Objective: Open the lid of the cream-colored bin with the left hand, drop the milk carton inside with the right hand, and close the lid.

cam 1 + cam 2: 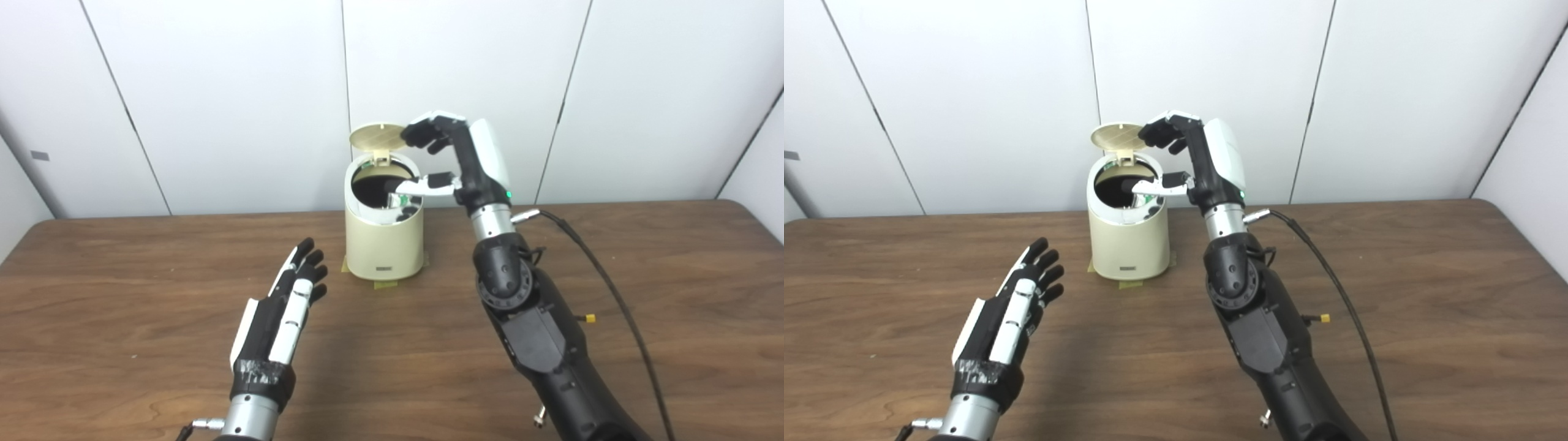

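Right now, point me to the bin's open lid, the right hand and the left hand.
lid (375, 136), left eye view, middle of its raised underside.
right hand (456, 160), left eye view, middle of the hand at the bin's mouth.
left hand (1013, 303), right eye view, back of the hand above the table.

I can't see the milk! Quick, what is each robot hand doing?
Left robot hand: open, holding nothing, over the table.
Right robot hand: open at the bin mouth, holding nothing, fingers by the raised lid.
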You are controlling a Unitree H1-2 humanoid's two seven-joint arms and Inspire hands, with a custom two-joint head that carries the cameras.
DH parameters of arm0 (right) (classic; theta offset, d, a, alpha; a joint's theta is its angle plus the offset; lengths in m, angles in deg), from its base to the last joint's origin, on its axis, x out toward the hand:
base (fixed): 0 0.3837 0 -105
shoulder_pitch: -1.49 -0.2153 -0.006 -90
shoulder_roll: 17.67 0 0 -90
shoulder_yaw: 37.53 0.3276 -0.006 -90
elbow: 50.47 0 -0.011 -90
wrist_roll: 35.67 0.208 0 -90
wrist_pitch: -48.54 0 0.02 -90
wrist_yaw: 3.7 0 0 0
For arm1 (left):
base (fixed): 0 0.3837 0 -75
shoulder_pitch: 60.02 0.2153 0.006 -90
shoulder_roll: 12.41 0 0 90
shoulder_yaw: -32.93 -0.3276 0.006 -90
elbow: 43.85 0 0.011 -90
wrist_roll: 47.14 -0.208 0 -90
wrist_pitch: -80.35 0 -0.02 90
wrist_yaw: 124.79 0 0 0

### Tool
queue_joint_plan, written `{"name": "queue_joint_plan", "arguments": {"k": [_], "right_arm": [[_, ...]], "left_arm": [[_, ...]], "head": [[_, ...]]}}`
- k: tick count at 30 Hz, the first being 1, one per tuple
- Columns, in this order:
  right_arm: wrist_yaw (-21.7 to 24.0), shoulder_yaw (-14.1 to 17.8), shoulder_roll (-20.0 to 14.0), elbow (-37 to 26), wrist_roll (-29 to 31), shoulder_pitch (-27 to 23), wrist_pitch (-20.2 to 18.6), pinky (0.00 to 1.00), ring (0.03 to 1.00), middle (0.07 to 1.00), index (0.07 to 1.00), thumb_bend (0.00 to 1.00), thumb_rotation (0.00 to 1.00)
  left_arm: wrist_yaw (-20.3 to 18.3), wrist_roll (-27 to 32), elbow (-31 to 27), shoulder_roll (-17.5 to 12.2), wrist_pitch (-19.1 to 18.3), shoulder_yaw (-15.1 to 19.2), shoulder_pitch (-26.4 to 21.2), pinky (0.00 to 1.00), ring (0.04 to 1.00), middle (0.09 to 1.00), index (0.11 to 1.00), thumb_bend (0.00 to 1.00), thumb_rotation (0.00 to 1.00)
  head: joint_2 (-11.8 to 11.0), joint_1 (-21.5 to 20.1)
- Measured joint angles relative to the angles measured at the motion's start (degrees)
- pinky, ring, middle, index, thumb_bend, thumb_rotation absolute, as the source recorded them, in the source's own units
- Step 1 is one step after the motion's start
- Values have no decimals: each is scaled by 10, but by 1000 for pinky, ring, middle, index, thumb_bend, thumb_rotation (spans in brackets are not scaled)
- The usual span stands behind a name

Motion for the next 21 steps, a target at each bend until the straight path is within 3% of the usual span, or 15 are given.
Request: {"name": "queue_joint_plan", "arguments": {"k": [8,10,14,15,16,18,21], "right_arm": [[40,52,-4,-142,36,86,-85,342,407,458,497,532,0],[47,63,-10,-157,53,102,-87,356,419,471,488,533,0],[78,92,-15,-193,110,135,-120,449,532,499,485,529,7],[94,101,-15,-208,139,145,-144,520,592,600,492,522,100],[113,116,-13,-223,171,158,-167,544,612,634,495,520,131],[141,138,-6,-254,240,184,-208,627,695,722,693,603,366],[162,153,4,-279,315,224,-230,666,728,748,739,587,420]], "left_arm": [[-1,8,0,-6,0,12,-1,926,937,954,980,424,783],[-3,11,1,-10,0,16,-3,926,936,953,975,432,780],[-3,21,9,-19,-3,30,-12,911,920,932,963,409,760],[-3,23,16,-24,-4,37,-20,906,910,920,945,399,760],[-3,23,28,-30,-8,42,-32,904,907,916,938,396,760],[-6,22,59,-55,-13,52,-68,879,881,895,925,373,780],[-22,23,99,-105,-25,67,-146,884,884,893,925,380,790]], "head": [[-2,-1],[-4,-3],[-6,6],[-7,8],[-8,8],[-10,10],[-14,11]]}}
